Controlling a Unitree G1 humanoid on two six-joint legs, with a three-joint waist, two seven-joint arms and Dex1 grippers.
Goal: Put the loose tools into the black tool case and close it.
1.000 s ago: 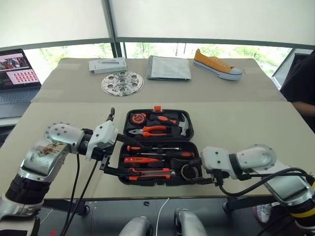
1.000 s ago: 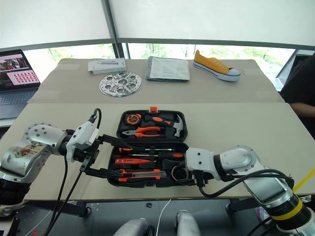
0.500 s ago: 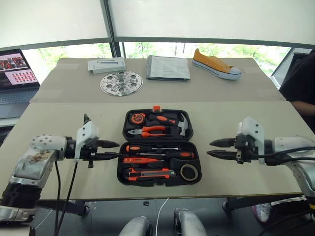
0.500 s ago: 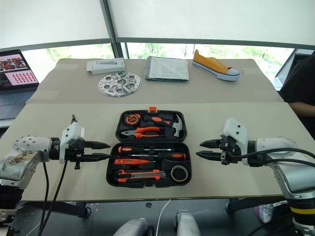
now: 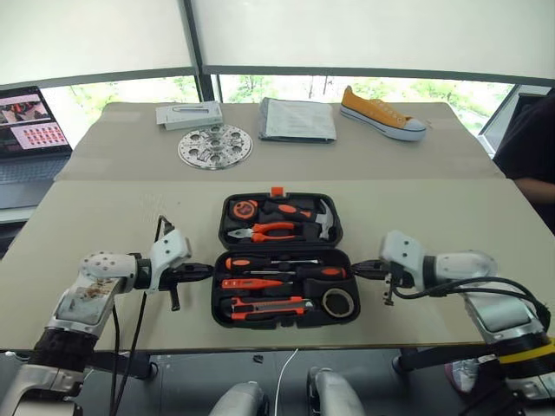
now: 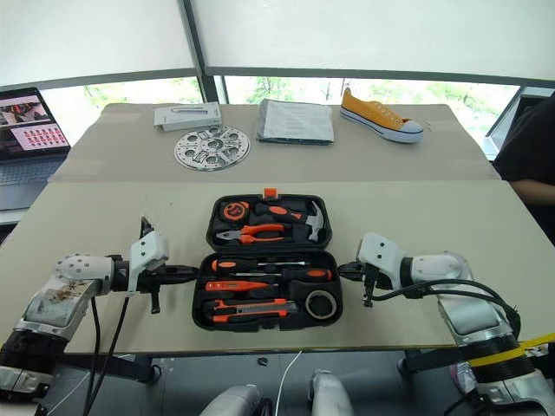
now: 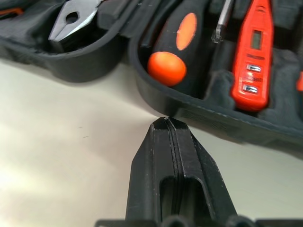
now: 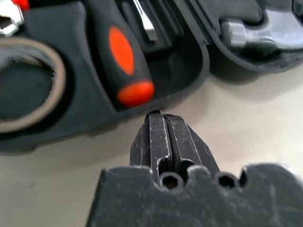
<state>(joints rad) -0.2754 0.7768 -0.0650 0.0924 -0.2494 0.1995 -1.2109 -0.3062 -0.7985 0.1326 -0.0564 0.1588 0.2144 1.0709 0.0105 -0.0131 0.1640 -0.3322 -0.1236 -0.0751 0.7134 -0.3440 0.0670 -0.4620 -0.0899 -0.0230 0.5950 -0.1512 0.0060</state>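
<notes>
1. Now the tools all sit in their moulded slots, so the step in hand is, by my judgement, closing the black tool case [image 5: 284,260], which lies open flat on the table [image 5: 104,225].
2. Both sets of jaws are pressed together, pinching nothing; the left gripper [image 5: 201,271] and the right gripper [image 5: 362,270] each point inward at the near half of the case.
3. To do it well, slide both tips under the side rims of the near half at the same moment, lift evenly so the tools stay seated, and fold that half over the far half towards the orange latch [image 5: 277,191].
4. Relative to the left jaws, the case rim lies just ahead of the tips, at or nearly touching them, with the screwdriver handle [image 7: 176,56] just beyond the rim.
5. Relative to the right jaws, the rim is likewise just ahead, with another screwdriver's handle end [image 8: 132,90] right behind it and the tape roll [image 8: 23,85] off to one side.
</notes>
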